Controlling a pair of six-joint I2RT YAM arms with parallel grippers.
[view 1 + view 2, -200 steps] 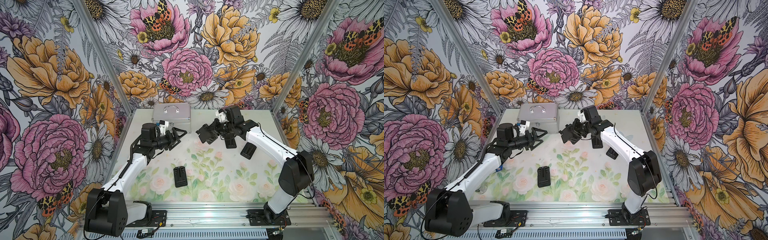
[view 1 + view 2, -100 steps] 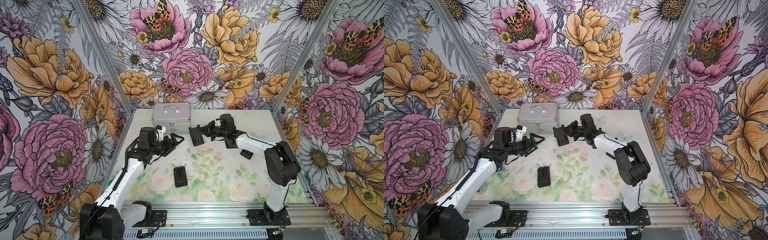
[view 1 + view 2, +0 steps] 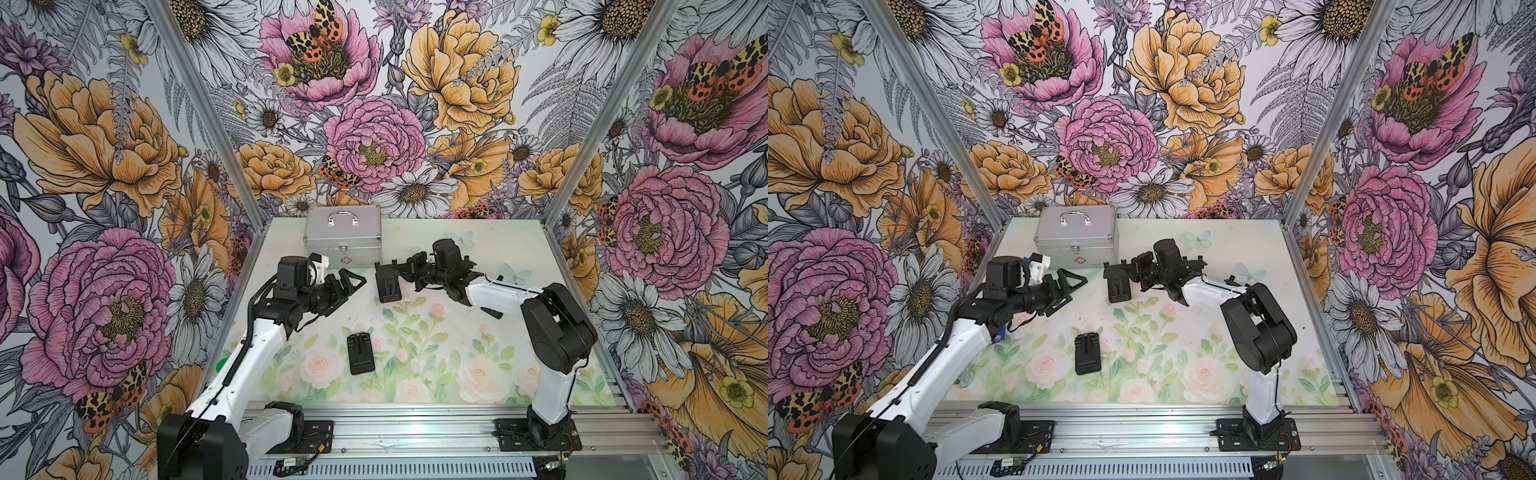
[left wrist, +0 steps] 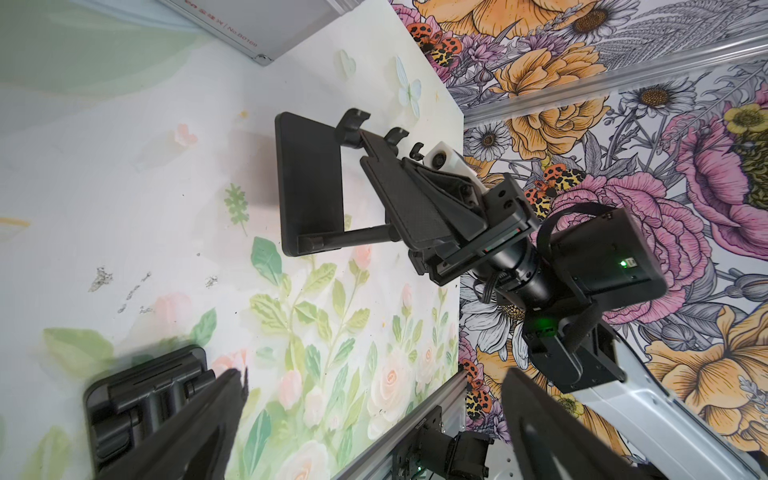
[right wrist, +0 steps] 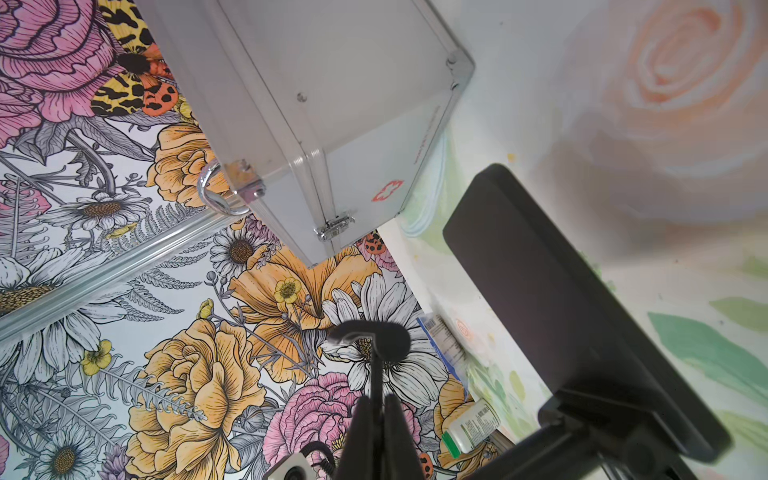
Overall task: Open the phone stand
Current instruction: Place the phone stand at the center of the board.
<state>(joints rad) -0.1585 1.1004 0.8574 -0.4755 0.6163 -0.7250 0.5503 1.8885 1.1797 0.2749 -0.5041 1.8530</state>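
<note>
Phone stand (image 3: 387,289), clamped in the right hand (image 3: 402,270), stretches lengthwise toward the left hand (image 3: 350,291), which gapes wide and empty.

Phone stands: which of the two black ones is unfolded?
The phone stand by the silver case, gripped by the right end effector: its base and holder plate stand apart on an arm. The other stand lies folded flat on the table.

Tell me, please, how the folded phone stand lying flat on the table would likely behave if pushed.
Flat and low, the folded phone stand would probably slide rather than tip or roll. It looks like rigid, thin plastic, so likely stiff and light.
</note>
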